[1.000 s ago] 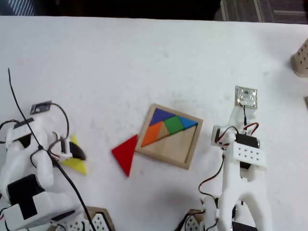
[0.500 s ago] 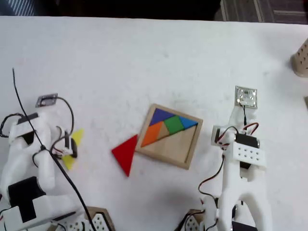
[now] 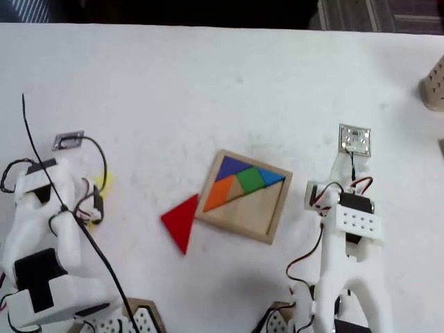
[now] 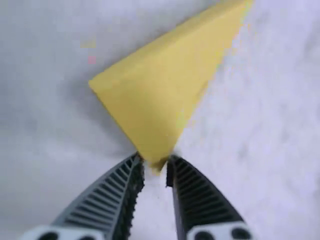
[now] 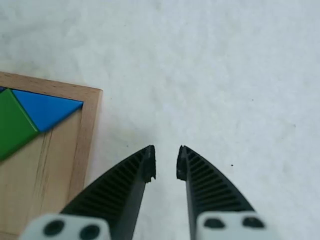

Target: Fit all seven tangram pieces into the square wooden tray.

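From above we see the wooden tray (image 3: 257,211) holding a purple triangle (image 3: 232,166), green square (image 3: 250,179), blue triangle (image 3: 272,177) and orange piece (image 3: 220,193), with a red triangle (image 3: 181,220) against its left edge. In the left wrist view, our left gripper (image 4: 154,165) pinches a yellow triangle (image 4: 165,95) by one corner. In the right wrist view, our right gripper (image 5: 166,162) hangs narrowly open and empty beside the tray.

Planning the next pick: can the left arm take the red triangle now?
Probably not yet: the left pincer is shut on a corner of the yellow triangle. The red triangle lies uncovered beside the tray.
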